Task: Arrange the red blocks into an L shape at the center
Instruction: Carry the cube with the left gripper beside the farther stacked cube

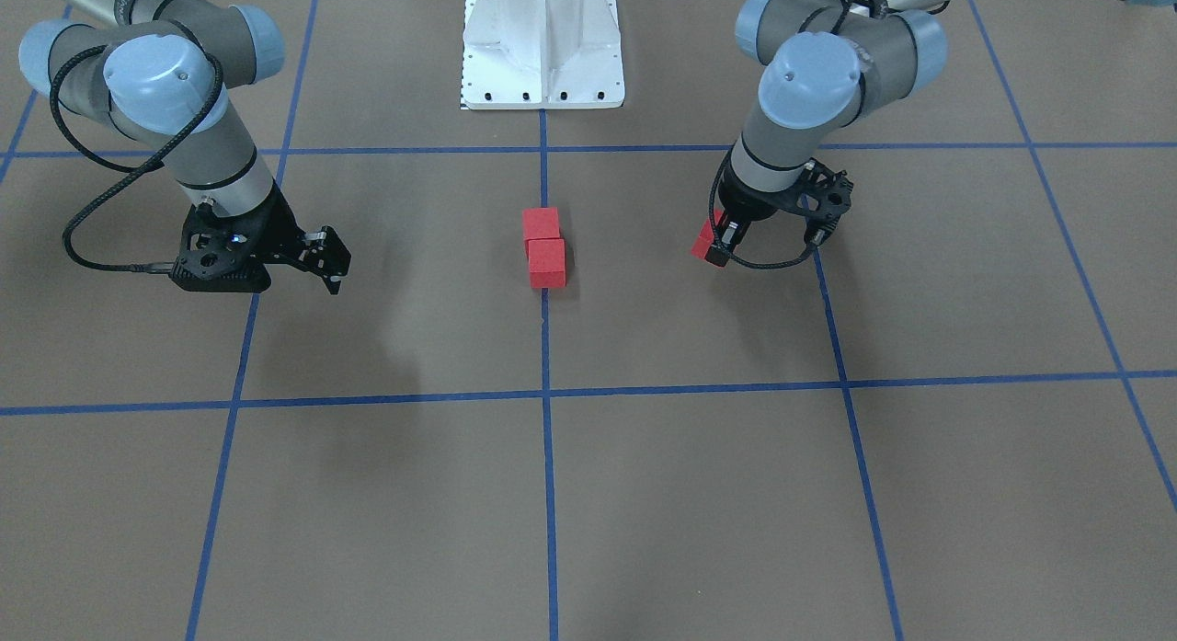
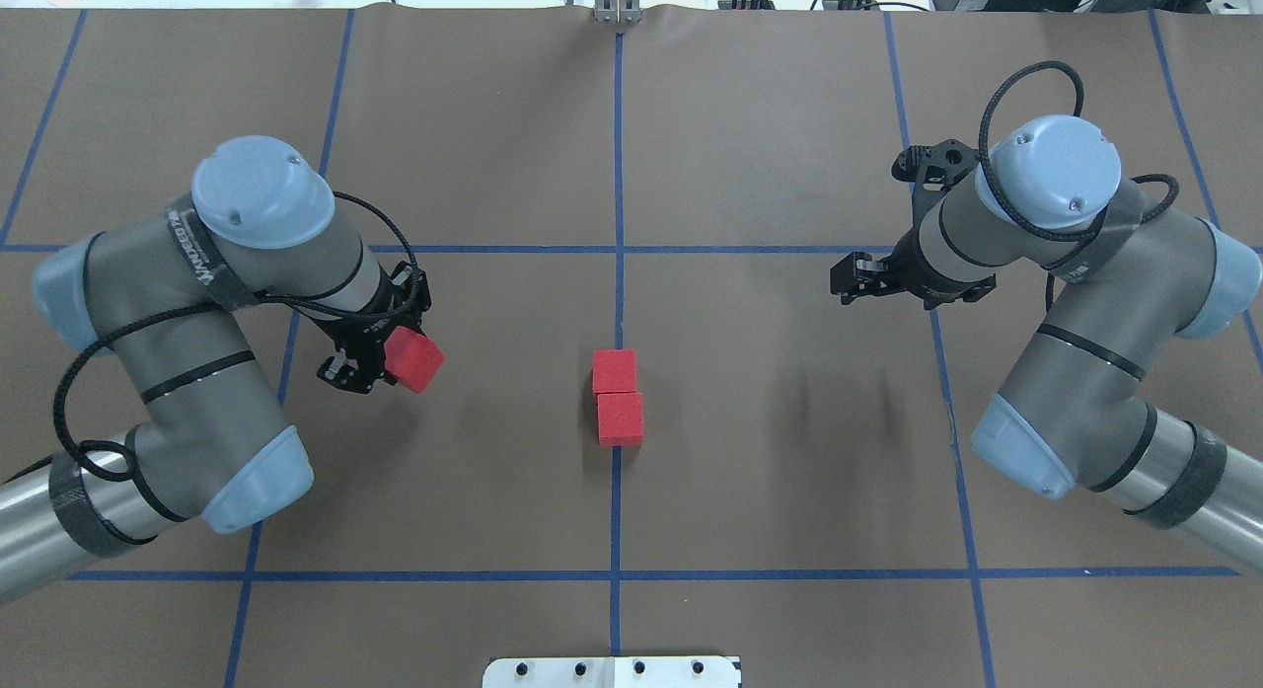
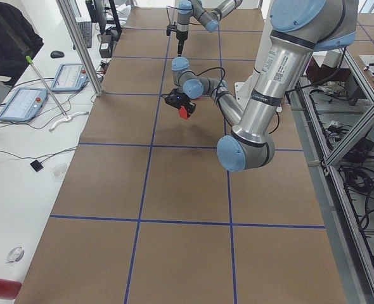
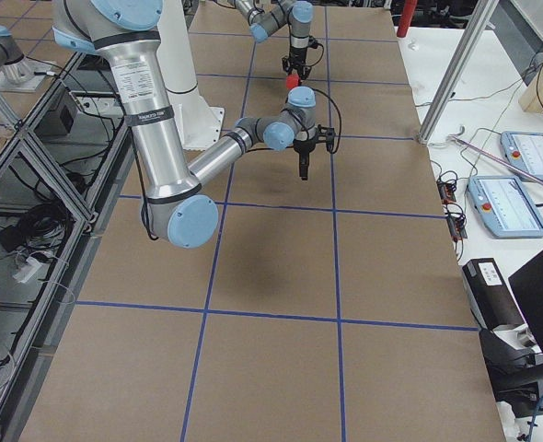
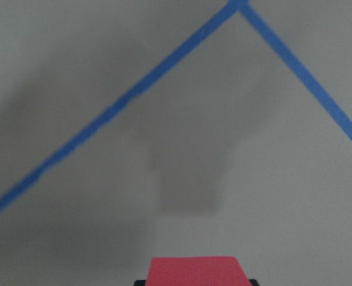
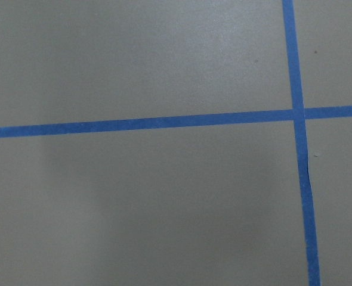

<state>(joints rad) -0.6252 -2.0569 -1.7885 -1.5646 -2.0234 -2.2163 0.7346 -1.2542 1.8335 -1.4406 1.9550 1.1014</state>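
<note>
Two red blocks lie touching in a short row on the vertical blue tape line at the center; the front-facing view shows the same pair. A third red block hangs above the table to the robot's left of the pair, with my left gripper shut on it. Its top edge fills the bottom of the left wrist view, with its shadow on the table beyond it. My right gripper hovers open and holds nothing, well to the right of the pair.
The white robot base stands at the table's robot-side edge. Blue tape lines cross the brown surface in a grid. A side bench with tablets and a person lies beyond the far edge.
</note>
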